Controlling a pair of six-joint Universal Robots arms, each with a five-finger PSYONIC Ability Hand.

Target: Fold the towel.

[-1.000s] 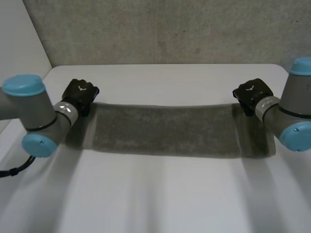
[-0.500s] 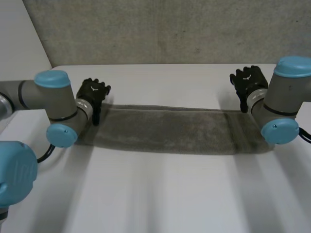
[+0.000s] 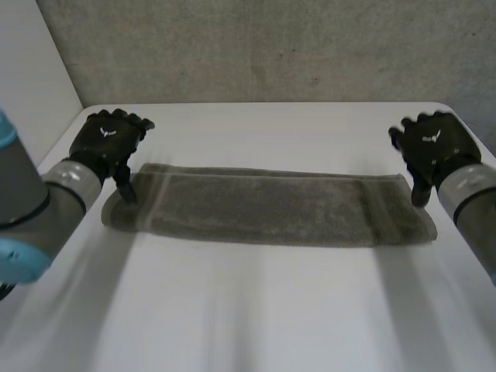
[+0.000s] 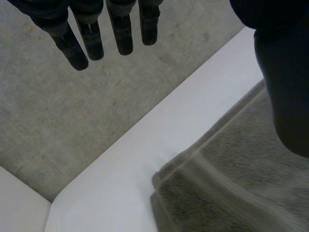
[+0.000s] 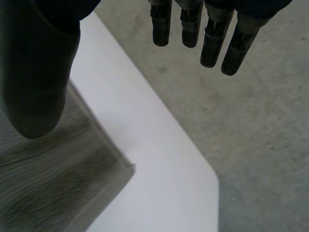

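Observation:
A grey-brown towel [image 3: 263,208] lies flat on the white table [image 3: 256,310] as a long folded strip running left to right. My left hand [image 3: 108,143] hovers over the strip's left end, fingers straight and spread, thumb hanging down toward the cloth, holding nothing. My right hand [image 3: 434,147] hangs the same way above the right end. In the left wrist view the towel's corner [image 4: 217,193] lies below the left hand's [image 4: 120,34] fingers and thumb, apart from them. In the right wrist view the towel's [image 5: 53,188] other end corner lies under the right hand's [image 5: 212,43] thumb.
A concrete wall [image 3: 256,46] rises behind the table's far edge. Bare concrete wall [image 4: 72,121] shows past the table's left corner, and more wall [image 5: 260,125] past its rounded right corner. The table's [image 5: 159,183] front half is bare white surface.
Both hands have gone from shut to open, let go of the towel's far corners, and risen up and outward. The towel stays flat as a folded strip.

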